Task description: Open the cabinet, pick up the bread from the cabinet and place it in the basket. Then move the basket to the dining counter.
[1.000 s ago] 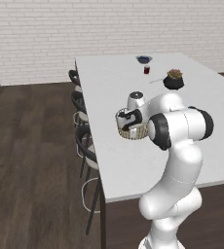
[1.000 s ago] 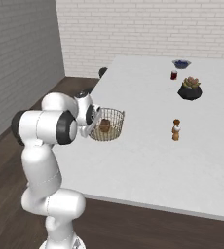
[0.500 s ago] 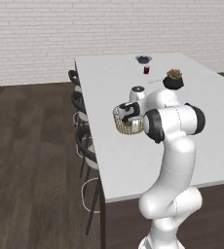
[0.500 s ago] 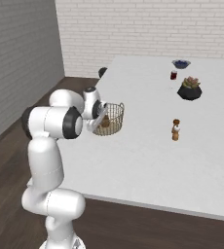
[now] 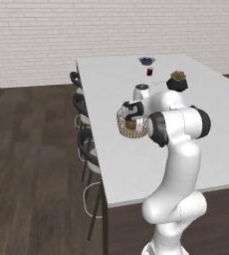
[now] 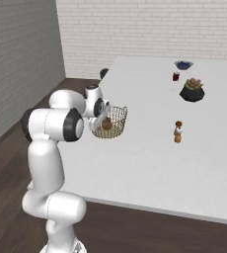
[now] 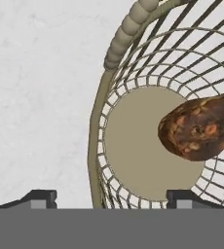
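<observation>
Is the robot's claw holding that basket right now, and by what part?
No. The gripper is open, its fingertips either side of the basket rim without clamping it. The basket, with the bread inside, sits on the dining counter.

No readable text, label, brand, number or sign appears on anything in these views.

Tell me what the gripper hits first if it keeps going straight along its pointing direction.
Likely the basket: the gripper has open jaws straddling its rim, one tip outside, one inside. Straight on lies the basket wall, then the dining counter. Depth is unclear.
</observation>
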Controlling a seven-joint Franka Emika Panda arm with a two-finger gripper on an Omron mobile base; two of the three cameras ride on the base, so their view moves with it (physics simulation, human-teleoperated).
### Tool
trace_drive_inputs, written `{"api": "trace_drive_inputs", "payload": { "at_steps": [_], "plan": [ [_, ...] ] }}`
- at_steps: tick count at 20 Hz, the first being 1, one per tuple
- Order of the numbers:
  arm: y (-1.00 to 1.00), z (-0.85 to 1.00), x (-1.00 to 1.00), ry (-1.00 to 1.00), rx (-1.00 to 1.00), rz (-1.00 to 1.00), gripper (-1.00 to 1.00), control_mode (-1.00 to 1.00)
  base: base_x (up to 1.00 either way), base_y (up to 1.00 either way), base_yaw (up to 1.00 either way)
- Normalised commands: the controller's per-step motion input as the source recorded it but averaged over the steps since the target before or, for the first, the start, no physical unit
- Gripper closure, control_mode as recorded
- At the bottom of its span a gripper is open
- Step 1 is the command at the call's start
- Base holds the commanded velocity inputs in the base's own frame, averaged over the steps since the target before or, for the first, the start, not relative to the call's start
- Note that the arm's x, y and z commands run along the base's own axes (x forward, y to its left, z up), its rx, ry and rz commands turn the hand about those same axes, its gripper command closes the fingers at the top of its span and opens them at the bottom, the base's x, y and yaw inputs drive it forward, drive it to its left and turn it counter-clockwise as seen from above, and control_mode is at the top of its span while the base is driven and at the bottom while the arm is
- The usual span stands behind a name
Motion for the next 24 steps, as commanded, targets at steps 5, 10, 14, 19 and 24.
{"api": "trace_drive_inputs", "payload": {
  "at_steps": [5,10,14,19,24],
  "plan": [
    [-0.02,0.51,-0.83,0.0,0.04,-0.07,-1.0,-1.0,0.0,0.0,0.0],
    [0.0,0.18,-1.0,0.0,0.09,-0.3,-1.0,-1.0,0.0,0.0,0.0],
    [0.0,0.0,-1.0,0.0,0.08,-0.42,-1.0,-1.0,0.0,0.0,0.0],
    [0.0,0.01,-1.0,-0.04,0.09,-0.38,-1.0,-1.0,0.0,0.0,0.0],
    [0.0,0.08,-1.0,-0.07,0.11,-0.35,-1.0,-1.0,0.0,0.0,0.0]
  ]
}}
